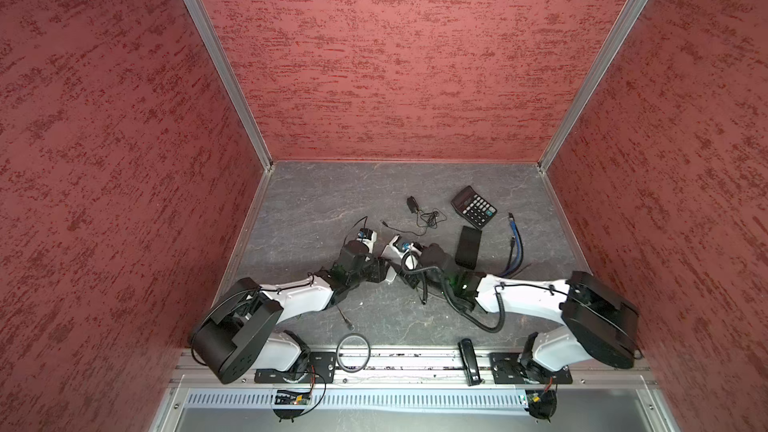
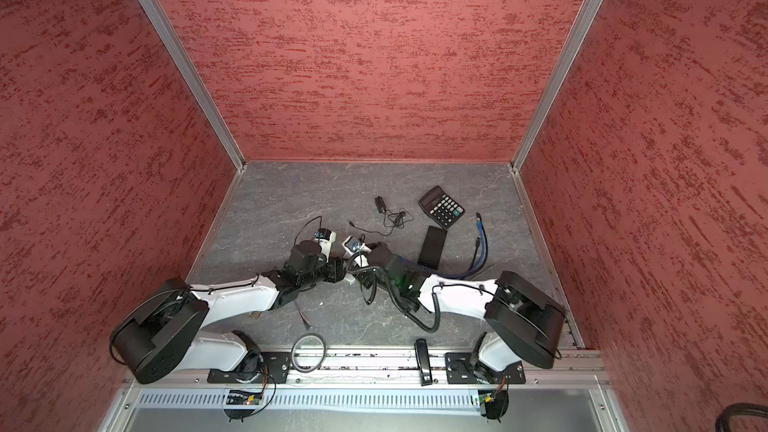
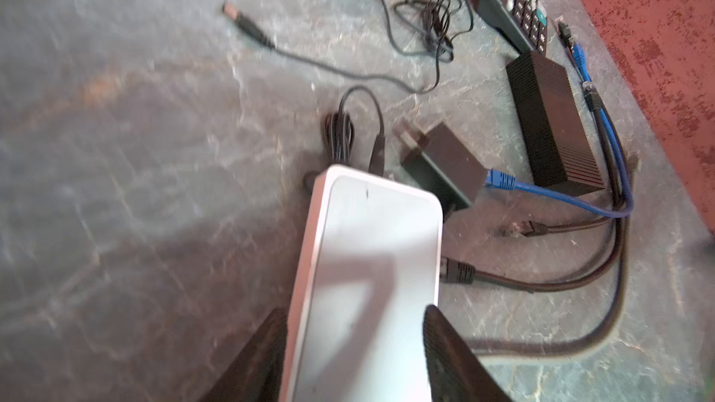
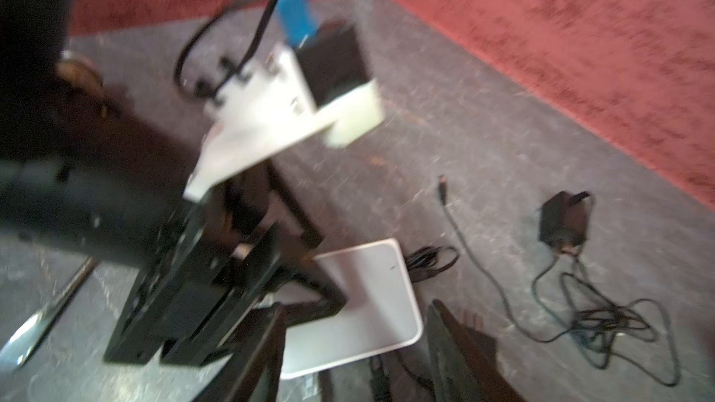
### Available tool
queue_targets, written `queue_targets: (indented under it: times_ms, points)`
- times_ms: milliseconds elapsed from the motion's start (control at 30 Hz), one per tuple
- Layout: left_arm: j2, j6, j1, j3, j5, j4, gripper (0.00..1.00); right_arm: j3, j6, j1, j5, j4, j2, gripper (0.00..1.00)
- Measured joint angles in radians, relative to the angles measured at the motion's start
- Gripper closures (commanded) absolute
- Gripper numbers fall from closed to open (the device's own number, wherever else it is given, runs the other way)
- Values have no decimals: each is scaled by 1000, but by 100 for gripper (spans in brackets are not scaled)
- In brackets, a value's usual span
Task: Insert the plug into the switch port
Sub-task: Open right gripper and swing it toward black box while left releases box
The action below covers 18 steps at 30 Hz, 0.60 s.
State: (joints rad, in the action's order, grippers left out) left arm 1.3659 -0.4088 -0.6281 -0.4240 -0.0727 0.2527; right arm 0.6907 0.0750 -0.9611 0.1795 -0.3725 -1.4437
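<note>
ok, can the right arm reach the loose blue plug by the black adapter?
Likely yes. The blue plug lies bare on the table beside the black adapter, nothing on it; the right gripper is open close by, though its wrist view doesn't show the plug.

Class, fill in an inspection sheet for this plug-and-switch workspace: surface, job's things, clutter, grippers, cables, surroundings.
Surface: grey veined table.
Job's things: white switch lies flat; a black plug meets its side, whether seated is unclear.
Clutter: calculator, black box, power adapter, stapler on the front rail.
Grippers: left gripper straddles the switch, contact unclear; right gripper has its jaws apart, nothing seen held.
Cables: blue cable and dark ones run beside the black box; thin adapter cord lies tangled.
Surroundings: red textured walls.
</note>
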Motion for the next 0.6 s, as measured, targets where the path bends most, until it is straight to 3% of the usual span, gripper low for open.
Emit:
queue_targets:
  times_ms: [267, 600]
  points:
    - [-67, 42, -14, -8, 8, -93, 0, 27, -138, 135, 77, 162, 156, 34]
    - [-14, 196, -227, -190, 138, -249, 0, 154, -288, 270, 76, 571, 172, 34]
